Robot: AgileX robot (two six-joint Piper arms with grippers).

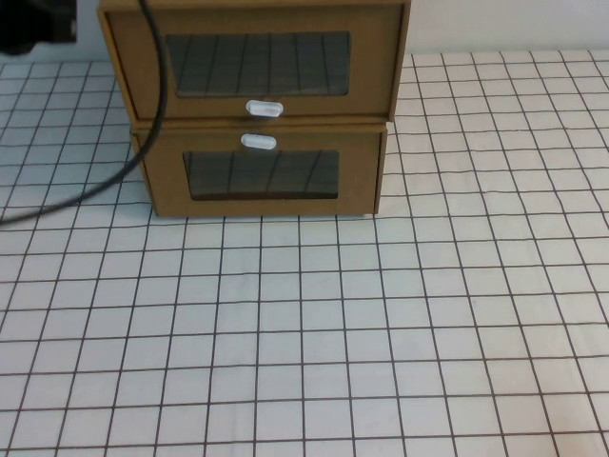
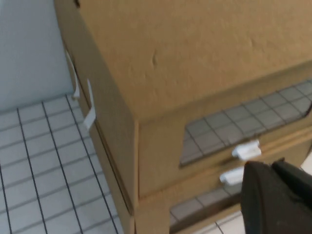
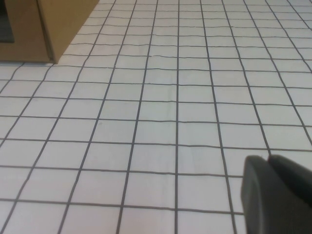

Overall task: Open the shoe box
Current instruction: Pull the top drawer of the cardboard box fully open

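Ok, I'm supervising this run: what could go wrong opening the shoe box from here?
The left tool, up beside the upper box, could catch the wrong handle: upper handle and lower handle sit close together. A cable drapes across that box's front and might snag. The right tool, shut, is over the table, too far away to steady anything.

Table (image 1: pixel 381 333), surfaced in white with a dark square grid. The lower shoe box (image 1: pixel 262 174), of brown cardboard, rests directly on it and carries a second box (image 1: pixel 252 62). The grid extends in front of the lower shoe box and to either side.
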